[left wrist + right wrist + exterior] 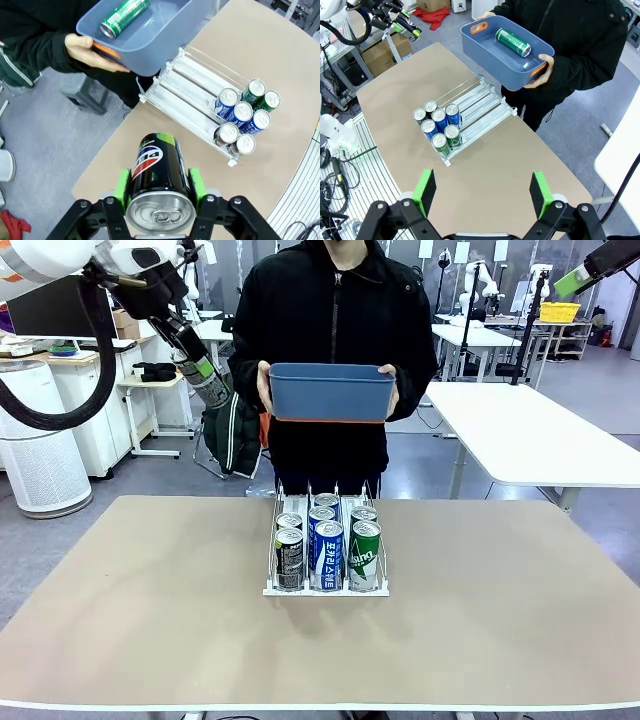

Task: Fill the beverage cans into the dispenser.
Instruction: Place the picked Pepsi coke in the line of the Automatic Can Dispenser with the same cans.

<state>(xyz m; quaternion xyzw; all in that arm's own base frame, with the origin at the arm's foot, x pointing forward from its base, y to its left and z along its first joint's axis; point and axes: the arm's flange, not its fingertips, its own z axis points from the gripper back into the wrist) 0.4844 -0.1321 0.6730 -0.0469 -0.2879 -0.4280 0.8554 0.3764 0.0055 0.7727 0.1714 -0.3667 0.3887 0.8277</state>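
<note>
**Black Can Clamped in Left Claw; Rack Partly Filled**

The black can (157, 167) is a slim, thin-walled aluminium cylinder. If full, it is judged fairly heavy for its size, stiff along its length, easily dented at the side, and smooth enough to slip. It is best taken across the middle of the body with a pad on each opposite side, as is done here.

The left claw (159, 184) is closed on this can. The green pads (123, 184) are pressed against its two sides, and the silver top is turned back toward the wrist. The can is held in the air, high above the table (280, 55).

The rack (192, 75) lies beyond and below the fingertips, well apart from the claw. Seven cans (242, 117) are bunched at its far end, three in the middle lane and two in each outer lane, and the near stretches of the lanes are bare. The bin (170, 25), held in a person's hand (92, 52), is seen straight ahead of the claw, with a green can (125, 17) lying on its side inside.

The right claw (482, 189) is spread wide with nothing between its jaws; the rack is far ahead of it.
</note>
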